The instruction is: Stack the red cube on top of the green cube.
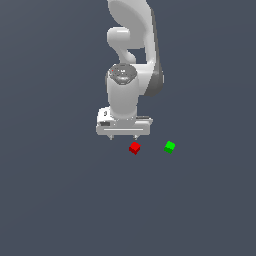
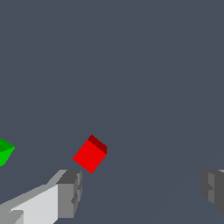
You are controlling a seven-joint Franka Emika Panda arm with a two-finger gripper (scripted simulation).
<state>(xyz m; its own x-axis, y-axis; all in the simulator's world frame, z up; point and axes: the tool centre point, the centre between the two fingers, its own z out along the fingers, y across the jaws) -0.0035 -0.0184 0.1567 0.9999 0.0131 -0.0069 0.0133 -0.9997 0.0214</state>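
Wrist view: gripper (image 2: pixel 140 192) fingers (image 2: pixel 70 192) spread wide, nothing between the pads. Red cube (image 2: pixel 90 154) sits on the floor just past one fingertip, off the gap's centre, rotated diagonal to the jaws. Green cube (image 2: pixel 5 152) further out, cut by the frame edge. Exterior view: gripper (image 1: pixel 123 137) above the floor, red cube (image 1: pixel 134 148) just beside it, green cube (image 1: pixel 169 147) apart, toward the exterior view's right.

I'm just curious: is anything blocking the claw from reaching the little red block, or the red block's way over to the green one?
Nothing visible. The gripper is open just beside the red cube, and only bare floor lies between it and the green cube.
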